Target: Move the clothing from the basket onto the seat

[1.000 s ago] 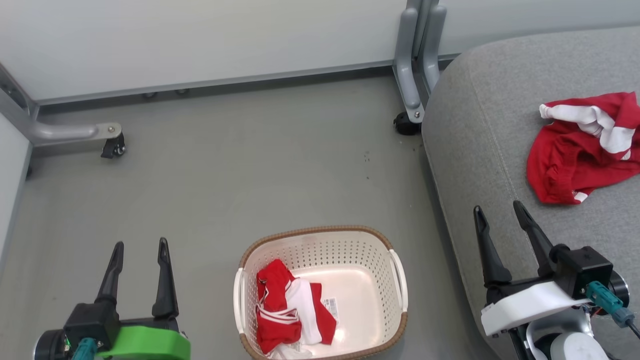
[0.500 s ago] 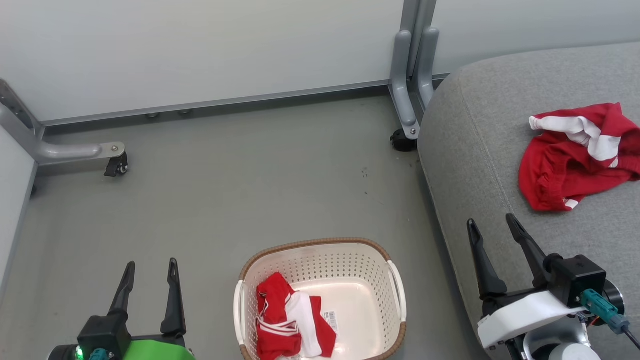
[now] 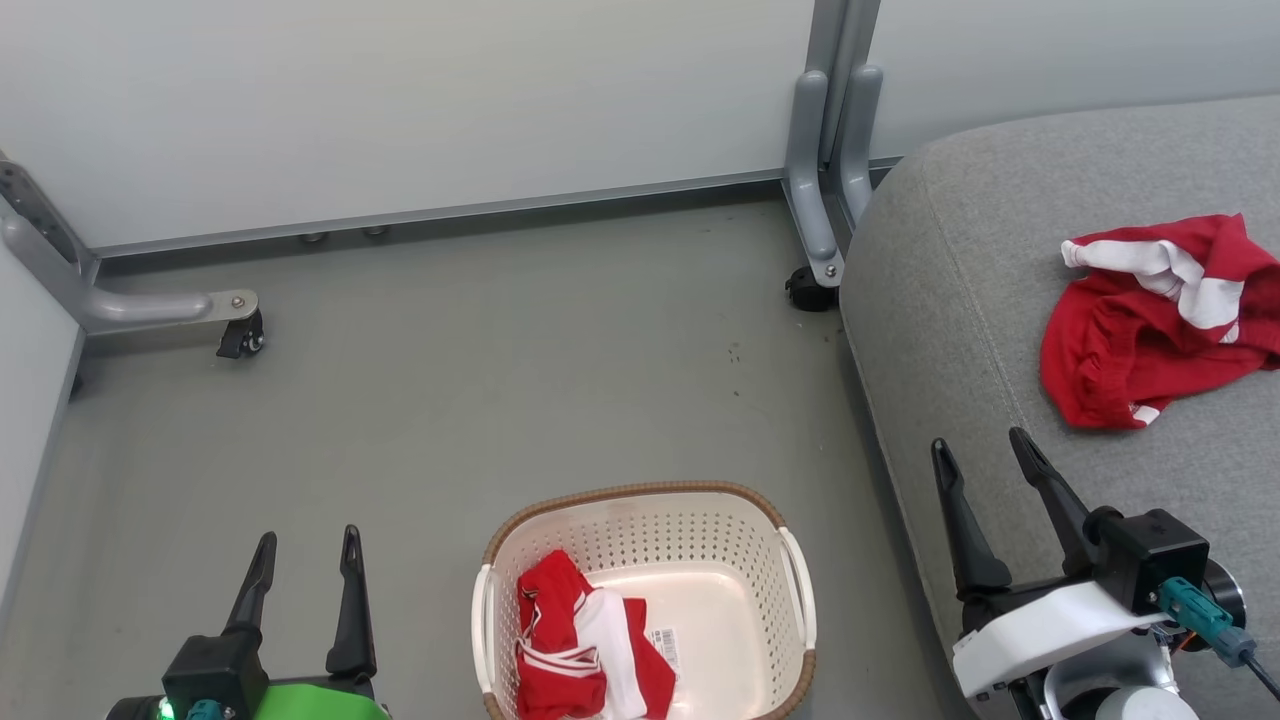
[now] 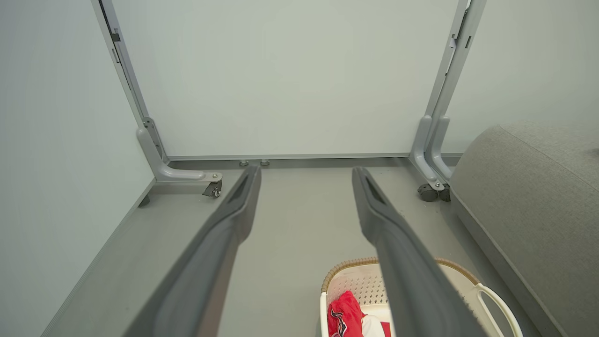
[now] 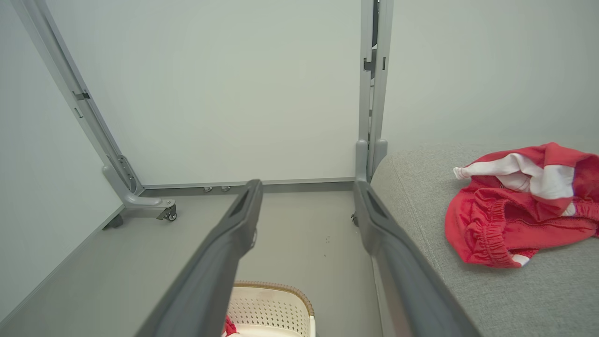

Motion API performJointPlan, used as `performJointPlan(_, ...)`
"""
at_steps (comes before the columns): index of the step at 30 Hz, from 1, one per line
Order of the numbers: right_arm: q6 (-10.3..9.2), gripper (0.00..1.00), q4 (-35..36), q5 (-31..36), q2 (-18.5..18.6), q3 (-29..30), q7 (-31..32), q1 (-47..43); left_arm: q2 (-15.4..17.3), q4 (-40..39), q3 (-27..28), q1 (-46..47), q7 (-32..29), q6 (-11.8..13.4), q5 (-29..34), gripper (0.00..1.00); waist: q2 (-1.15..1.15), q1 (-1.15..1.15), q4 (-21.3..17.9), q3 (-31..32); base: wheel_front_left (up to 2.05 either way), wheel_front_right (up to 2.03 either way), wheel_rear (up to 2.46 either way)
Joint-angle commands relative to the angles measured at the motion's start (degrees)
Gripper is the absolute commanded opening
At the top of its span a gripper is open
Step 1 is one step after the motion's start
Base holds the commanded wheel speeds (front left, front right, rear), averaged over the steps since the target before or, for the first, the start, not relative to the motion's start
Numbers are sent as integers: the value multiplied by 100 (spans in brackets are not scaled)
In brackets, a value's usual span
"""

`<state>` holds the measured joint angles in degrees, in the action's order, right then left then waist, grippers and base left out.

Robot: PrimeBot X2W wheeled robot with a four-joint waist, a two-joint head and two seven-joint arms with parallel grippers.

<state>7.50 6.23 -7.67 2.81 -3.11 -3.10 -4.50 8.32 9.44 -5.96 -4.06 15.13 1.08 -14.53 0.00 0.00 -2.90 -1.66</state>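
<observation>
We seem to be in a lab or test bay dressed up as a corner of a home. Ahead of our left fingers [image 3: 349,610] and right fingers [image 3: 958,530] stand plain pale partition panels [image 3: 400,100] in grey metal frames [image 3: 815,200] on small castor wheels [image 3: 243,340], over a bare grey floor [image 3: 500,380]. The homely touches are few: a grey sofa cushion [image 3: 960,250] ahead and to the right of the right fingers, and a laundry basket [image 3: 630,492] of red clothes [image 3: 560,640] between the two pairs.
</observation>
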Motion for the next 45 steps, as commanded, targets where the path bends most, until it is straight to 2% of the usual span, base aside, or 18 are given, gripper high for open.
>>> performJointPlan(1, -1, 100, 12, -32, 17, -17, 9, -67, -5, 5, 11, -7, 2, 2, 20, 100, 0, 0, 1, 7, 0, 0, 0)
performJointPlan(11, -1, 100, 39, -57, 17, -39, -21, 44, -23, 74, -52, 211, 2, -61, 110, 100, 0, 0, 26, -127, 0, 0, 0)
performJointPlan(20, -1, 100, 270, 36, 17, -67, -73, 447, -208, 534, -591, 1171, 1, -360, 369, 100, 0, 0, 32, -920, 0, 0, 0)
performJointPlan(34, -1, 100, 605, 69, 15, -290, -332, 1331, -410, 2729, -2185, 3201, -89, -696, 1484, 100, 0, 0, -386, -2775, 0, 0, 0)
performJointPlan(41, -1, 100, 477, -36, 14, -438, -608, 1686, -346, 3886, -3049, 4001, -173, -811, 2136, 100, 0, 0, -642, -3456, 0, 0, 0)
performJointPlan(45, -1, 100, 417, -109, 13, -522, -779, 1871, -299, 4528, -3359, 4355, -284, -847, 2243, 100, 0, 0, -786, -3814, 0, 0, 0)
